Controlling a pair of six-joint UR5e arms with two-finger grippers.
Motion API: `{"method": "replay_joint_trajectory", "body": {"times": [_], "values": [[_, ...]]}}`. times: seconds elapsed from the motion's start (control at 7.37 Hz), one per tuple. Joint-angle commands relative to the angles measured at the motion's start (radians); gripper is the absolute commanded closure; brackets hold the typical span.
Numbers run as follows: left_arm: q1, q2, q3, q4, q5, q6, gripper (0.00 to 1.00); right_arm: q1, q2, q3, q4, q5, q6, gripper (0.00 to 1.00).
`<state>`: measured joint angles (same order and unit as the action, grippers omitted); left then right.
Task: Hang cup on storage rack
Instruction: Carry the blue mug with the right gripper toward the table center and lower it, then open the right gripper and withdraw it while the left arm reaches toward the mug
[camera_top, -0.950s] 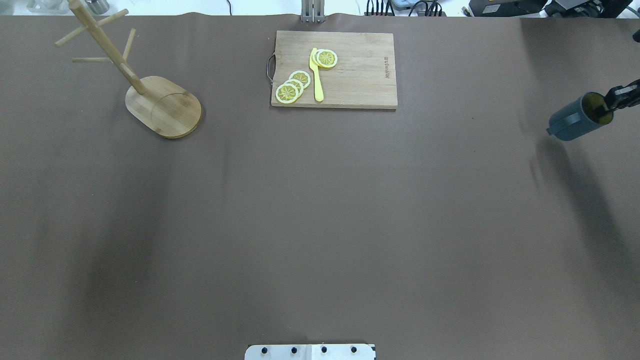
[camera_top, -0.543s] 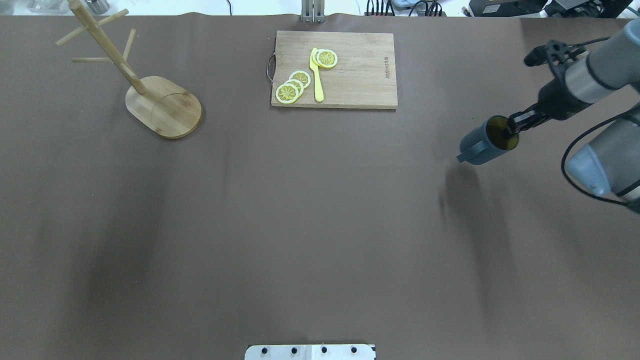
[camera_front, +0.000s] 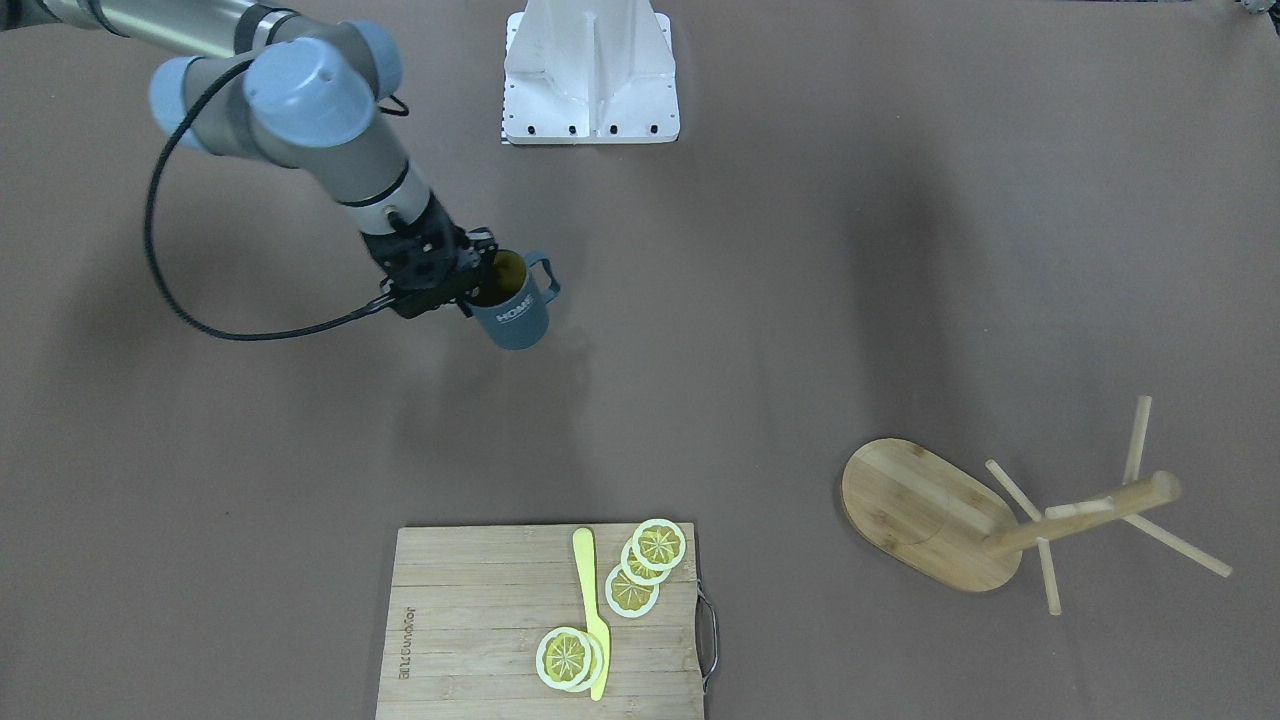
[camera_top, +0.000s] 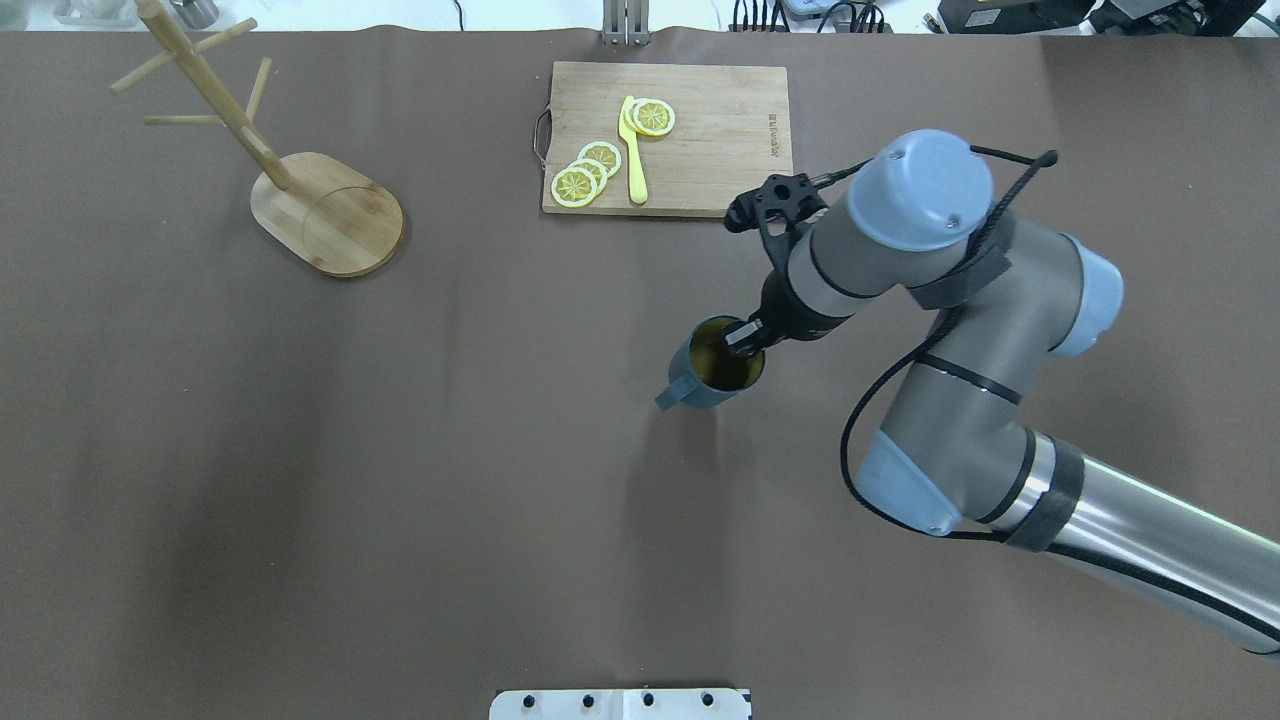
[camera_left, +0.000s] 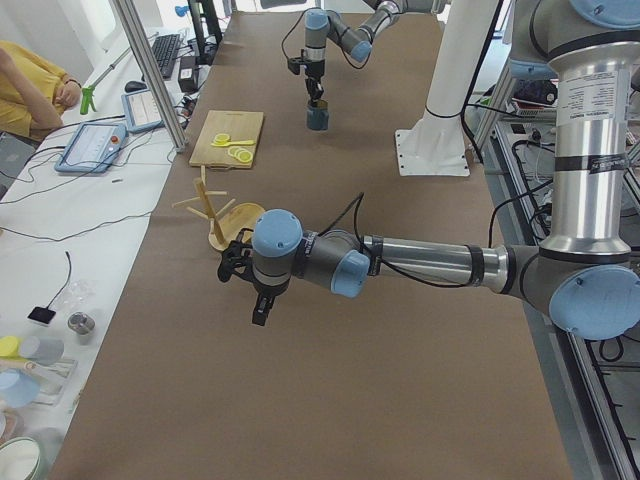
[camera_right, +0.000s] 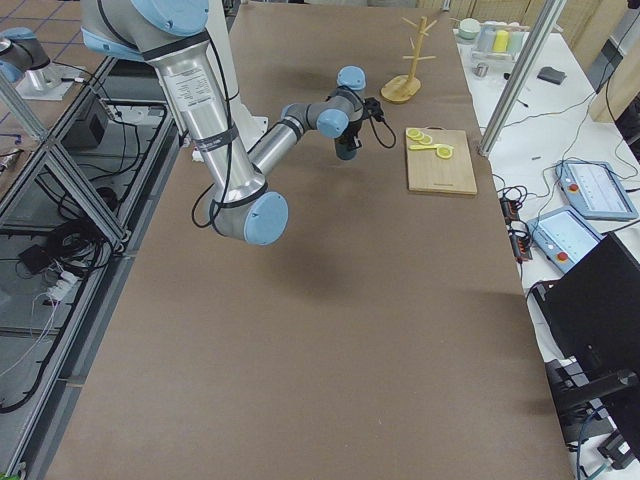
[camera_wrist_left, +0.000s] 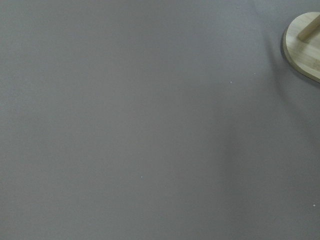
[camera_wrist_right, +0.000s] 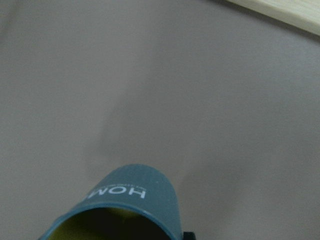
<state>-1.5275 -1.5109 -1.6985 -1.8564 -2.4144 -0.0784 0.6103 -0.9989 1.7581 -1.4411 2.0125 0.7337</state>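
The dark teal cup (camera_top: 712, 372) with a yellow-olive inside hangs tilted from my right gripper (camera_top: 742, 340), which is shut on its rim, one finger inside. It is held above the table's middle, handle pointing away from the arm. The front view shows the cup (camera_front: 515, 305), the right gripper (camera_front: 478, 283) and pale lettering on the cup's side. The right wrist view shows the cup (camera_wrist_right: 132, 200) below the camera. The bamboo rack (camera_top: 330, 212) stands at the far left, its pegs bare. My left gripper (camera_left: 258, 292) shows only in the left side view, near the rack (camera_left: 225, 215); it is empty, but I cannot tell whether it is open or shut.
A wooden cutting board (camera_top: 700, 150) with lemon slices (camera_top: 585, 172) and a yellow knife (camera_top: 633, 150) lies at the far middle, just beyond the right arm's wrist. The rack's base edge (camera_wrist_left: 302, 47) shows in the left wrist view.
My right arm has swung in from the table's right edge toward the middle, carrying the cup leftward and nearer. The rack and board have not moved.
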Motion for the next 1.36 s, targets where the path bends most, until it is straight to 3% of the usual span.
{"method": "replay_joint_trajectory", "body": {"times": [0.0,0.27,0.41,0.54,0.81,0.95,1.22], "values": [[0.001,0.001,0.000,-0.048,-0.009,-0.001,0.02,-0.075,0.071,-0.023,-0.053,-0.067,0.007,1.00],[0.001,0.012,-0.001,-0.058,-0.017,-0.001,0.02,-0.104,0.134,-0.113,-0.050,-0.090,0.006,1.00],[0.001,0.012,-0.001,-0.058,-0.017,-0.001,0.02,-0.107,0.134,-0.114,-0.050,-0.095,0.006,0.90],[0.003,0.012,-0.003,-0.058,-0.023,-0.003,0.02,-0.110,0.134,-0.114,-0.048,-0.095,0.004,0.01],[0.061,0.009,-0.032,-0.108,-0.074,-0.053,0.02,-0.072,0.126,-0.088,0.001,-0.057,0.006,0.00],[0.125,0.012,-0.056,-0.253,-0.081,-0.269,0.02,-0.005,0.102,-0.062,-0.004,0.015,0.004,0.00],[0.278,0.031,-0.064,-0.577,-0.068,-0.584,0.02,0.166,-0.050,0.018,0.002,0.153,-0.034,0.00]]}}
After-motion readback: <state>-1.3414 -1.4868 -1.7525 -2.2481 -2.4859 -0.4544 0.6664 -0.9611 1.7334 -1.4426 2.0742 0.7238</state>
